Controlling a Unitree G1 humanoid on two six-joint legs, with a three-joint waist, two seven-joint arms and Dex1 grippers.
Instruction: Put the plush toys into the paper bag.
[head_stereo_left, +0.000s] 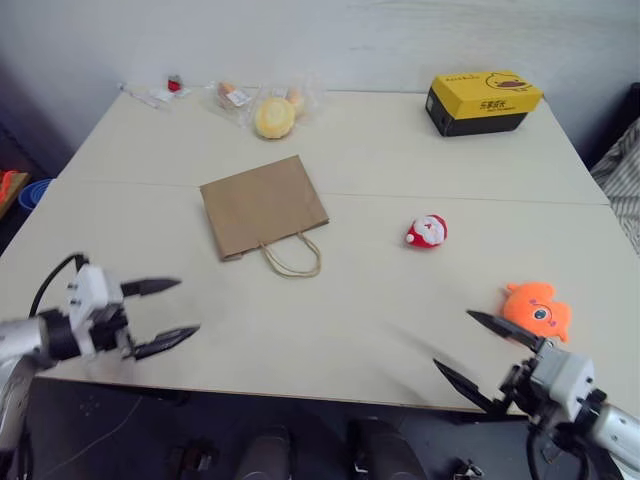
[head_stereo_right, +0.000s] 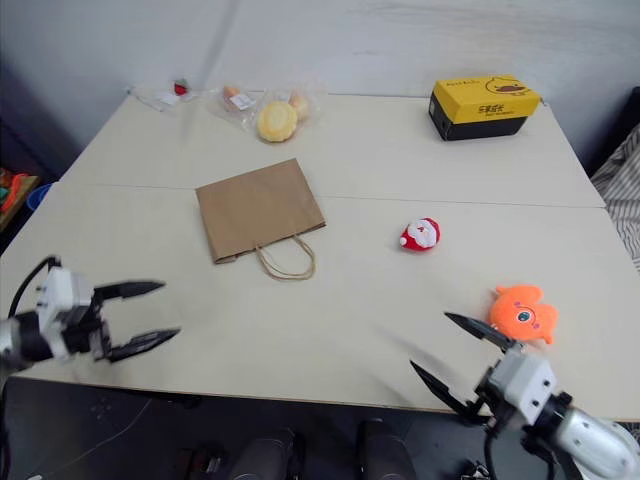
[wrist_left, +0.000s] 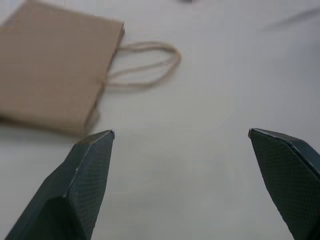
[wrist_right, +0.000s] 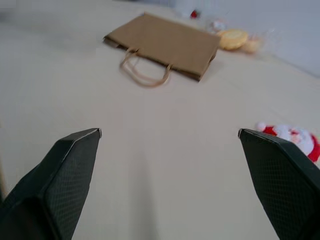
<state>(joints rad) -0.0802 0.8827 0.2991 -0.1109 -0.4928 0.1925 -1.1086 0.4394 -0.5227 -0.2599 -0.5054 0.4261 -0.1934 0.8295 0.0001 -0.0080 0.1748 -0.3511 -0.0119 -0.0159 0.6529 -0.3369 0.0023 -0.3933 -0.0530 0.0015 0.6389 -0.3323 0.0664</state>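
Inspection: we found the round orange plush fish (head_stereo_left: 537, 309) just beside the empty, spread right gripper (head_stereo_left: 478, 354); left gripper (head_stereo_left: 164, 314) likewise agape.

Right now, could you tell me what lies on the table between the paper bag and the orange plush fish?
The red-and-white Santa plush lies roughly between the paper bag and the orange plush fish, apart from both; otherwise bare table, as the left eye view shows.

The paper bag (head_stereo_right: 259, 209) lies flat on the table (head_stereo_right: 350, 160), handles toward the near edge. The Santa toy (head_stereo_right: 420, 234) sits to its right, the orange fish toy (head_stereo_right: 523, 313) nearer the right gripper (head_stereo_right: 446, 346). Both the right and the left gripper (head_stereo_right: 150, 311) hover with jaws spread.
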